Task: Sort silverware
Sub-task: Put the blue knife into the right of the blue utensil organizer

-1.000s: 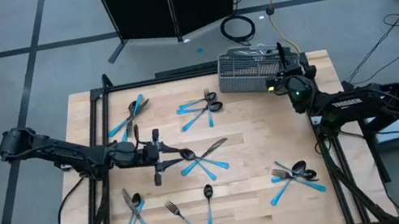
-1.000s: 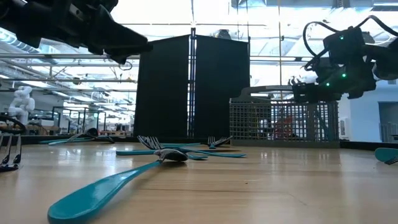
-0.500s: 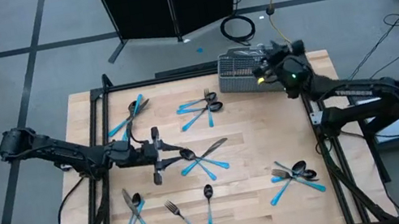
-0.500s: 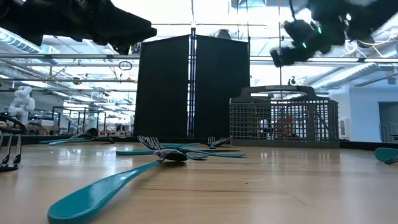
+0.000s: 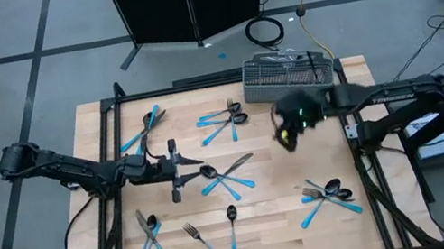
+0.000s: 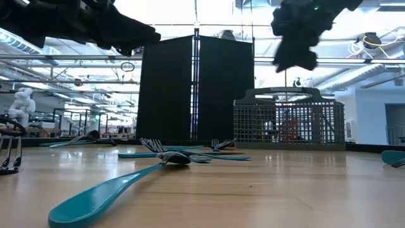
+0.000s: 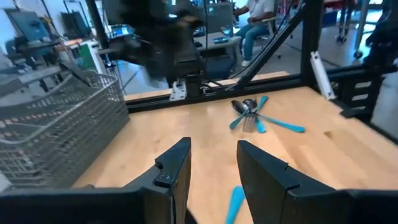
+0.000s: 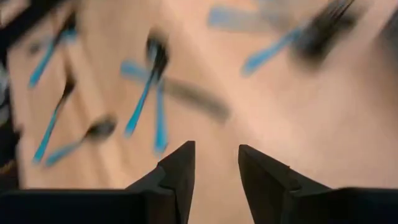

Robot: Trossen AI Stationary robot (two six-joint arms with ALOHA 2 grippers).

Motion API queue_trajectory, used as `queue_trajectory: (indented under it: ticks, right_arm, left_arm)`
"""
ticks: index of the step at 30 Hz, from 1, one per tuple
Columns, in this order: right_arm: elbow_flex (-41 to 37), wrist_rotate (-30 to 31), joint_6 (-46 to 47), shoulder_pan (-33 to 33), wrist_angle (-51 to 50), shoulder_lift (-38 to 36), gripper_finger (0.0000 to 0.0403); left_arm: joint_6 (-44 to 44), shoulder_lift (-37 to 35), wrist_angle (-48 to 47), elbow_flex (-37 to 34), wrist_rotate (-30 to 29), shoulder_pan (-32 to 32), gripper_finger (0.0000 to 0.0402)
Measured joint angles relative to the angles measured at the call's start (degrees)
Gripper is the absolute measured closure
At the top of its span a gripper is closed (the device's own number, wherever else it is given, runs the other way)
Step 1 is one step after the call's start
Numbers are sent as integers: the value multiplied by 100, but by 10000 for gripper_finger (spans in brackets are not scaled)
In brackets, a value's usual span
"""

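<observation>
The right gripper [image 5: 286,134] is displaced from above the grey wire-mesh basket [image 5: 287,77] at the table's far right, where it is seen a second ago, to a position over bare wood nearer the table's middle, just in front of the basket. In the low view it is raised from basket-top level to well above it [image 6: 295,60]. Its dark fingers [image 8: 180,171] are seen parted, with nothing between them.

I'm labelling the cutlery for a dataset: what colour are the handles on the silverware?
Bright light blue, on dark metallic heads. The silverware shows best in the high view.
</observation>
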Motion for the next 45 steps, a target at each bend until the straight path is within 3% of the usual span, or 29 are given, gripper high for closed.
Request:
queue_trajectory:
  ticks: [9, 13, 17, 21, 24, 27, 32, 36, 39, 45]
  right_arm:
    - [0, -16, 1673, 1889, -577, 677, 307]
    - [-4, -89, 2283, 2401, -1079, 953, 309]
    - [-4, 438, 2240, 2641, -949, 1227, 309]
    - [-4, 1219, 1860, 2682, -474, 1515, 309]
    - [-7, 1448, 1527, 2689, 129, 1712, 309]
    - [-7, 1603, 1057, 2692, 894, 1912, 309]
    - [-4, 2533, -148, 2643, 2607, 2343, 309]
    - [-4, 2768, -1256, 2515, 3962, 2787, 309]
    - [-3, 2764, -1950, 2386, 4756, 3142, 309]
    - [-2, 2758, -2590, 2173, 5950, 3756, 309]
  left_arm:
    - [132, 0, -8, 0, 90, 209, 274]
    - [122, 1, -200, 4, 96, 211, 274]
    - [-12, 2, -449, 4, 107, 211, 274]
    - [-152, 97, -585, 4, 111, 211, 274]
    - [-8, 166, -523, 4, 120, 246, 274]
    - [-320, 222, -531, 7, 143, 330, 274]
    - [-400, 322, -542, 88, 596, 472, 274]
    - [-1373, 317, -701, 181, 667, 499, 274]
    - [-2319, 319, -1375, 178, 675, 434, 274]
    - [-3394, 319, -2195, 173, 619, 138, 274]
